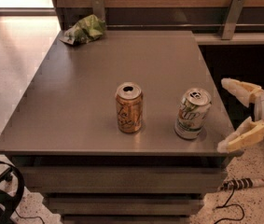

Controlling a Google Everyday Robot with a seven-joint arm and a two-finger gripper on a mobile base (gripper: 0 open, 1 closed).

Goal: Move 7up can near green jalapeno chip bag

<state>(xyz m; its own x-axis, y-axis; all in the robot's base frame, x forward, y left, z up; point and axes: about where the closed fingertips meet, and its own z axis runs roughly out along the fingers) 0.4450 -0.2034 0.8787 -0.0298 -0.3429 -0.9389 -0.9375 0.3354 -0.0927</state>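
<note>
The 7up can (192,113), silver-white with a green band, stands upright near the front right corner of the grey table (75,101). The green jalapeno chip bag (84,30) lies crumpled at the table's far left corner. My gripper (223,114) is at the right edge of the view, just off the table's right side and level with the can. Its two cream fingers (238,88) are spread wide apart, pointing left toward the can, with a small gap between them and it. It holds nothing.
A gold-orange can (129,107) stands upright left of the 7up can, near the table's front middle. A wooden wall with two metal brackets (233,14) runs behind the table. A cable (234,192) lies on the floor at the right.
</note>
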